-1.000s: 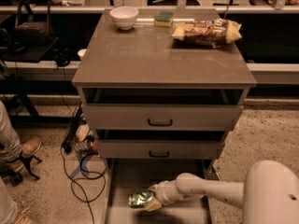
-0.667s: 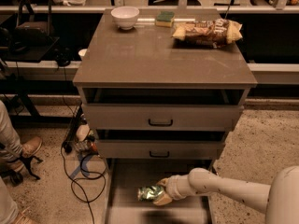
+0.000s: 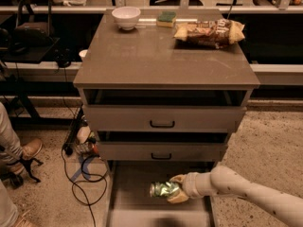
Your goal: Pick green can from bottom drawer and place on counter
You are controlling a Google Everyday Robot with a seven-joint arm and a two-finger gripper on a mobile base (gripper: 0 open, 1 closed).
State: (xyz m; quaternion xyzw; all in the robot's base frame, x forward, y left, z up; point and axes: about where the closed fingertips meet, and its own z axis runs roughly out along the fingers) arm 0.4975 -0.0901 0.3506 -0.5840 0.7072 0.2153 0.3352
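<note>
The green can point(image 3: 163, 189) is shiny and dented and lies on its side, held just above the floor of the bottom drawer point(image 3: 128, 193), which stands pulled open at the foot of the cabinet. My gripper point(image 3: 176, 189) reaches in from the lower right on a white arm, and its yellowish fingers are shut on the can's right end. The counter point(image 3: 156, 56) is the broad grey-brown cabinet top above.
On the counter stand a white bowl point(image 3: 126, 18), a green sponge point(image 3: 166, 19) and a brown snack bag point(image 3: 210, 32) along the back. Two upper drawers with black handles point(image 3: 162, 124) are partly open. Cables point(image 3: 80, 169) and a person's shoe point(image 3: 29, 149) lie left.
My gripper has lifted the can and carried it to the right and upward within the bottom drawer. The arm has drawn back to the right.
</note>
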